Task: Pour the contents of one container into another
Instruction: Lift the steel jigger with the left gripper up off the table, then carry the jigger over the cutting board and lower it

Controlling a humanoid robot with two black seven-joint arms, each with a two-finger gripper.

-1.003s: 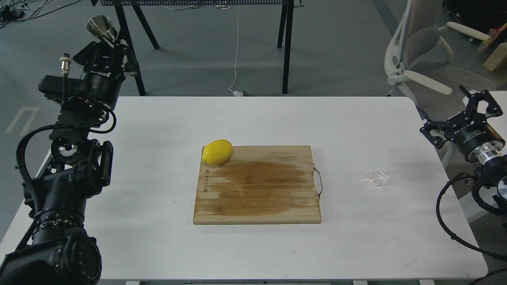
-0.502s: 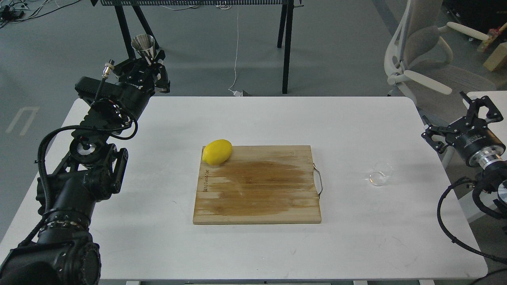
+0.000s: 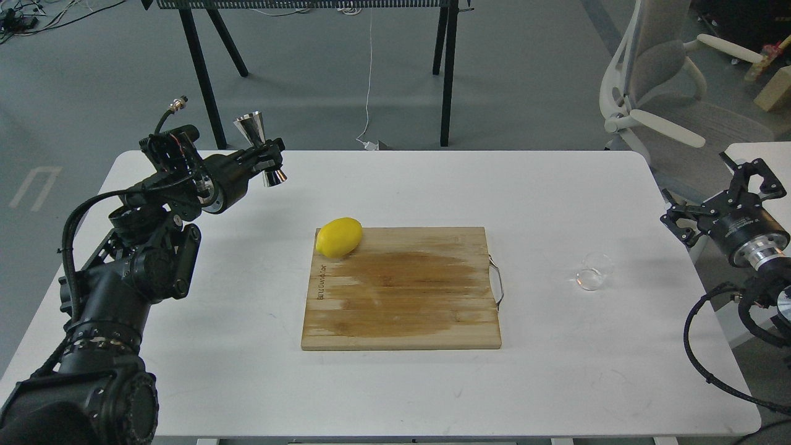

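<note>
My left claw (image 3: 267, 156) grips the steel jigger (image 3: 260, 147) above the desk (image 3: 432, 185); my right claw (image 3: 720, 194) hangs wide beside the glass cup (image 3: 592, 272).

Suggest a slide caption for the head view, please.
Left gripper holds the jigger aloft; glass cup waits near the open right gripper.

Jigger (image 3: 261, 148) in left tool (image 3: 270, 156) above table (image 3: 432, 185); glass cup (image 3: 592, 272) beside board (image 3: 401, 287).

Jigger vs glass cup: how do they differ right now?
The jigger is shiny steel and hourglass-shaped; the glass cup is clear and round. The jigger is held off the table in the left gripper; the cup stands on the white table, untouched by the open right gripper. Both are small and sit upright.
</note>
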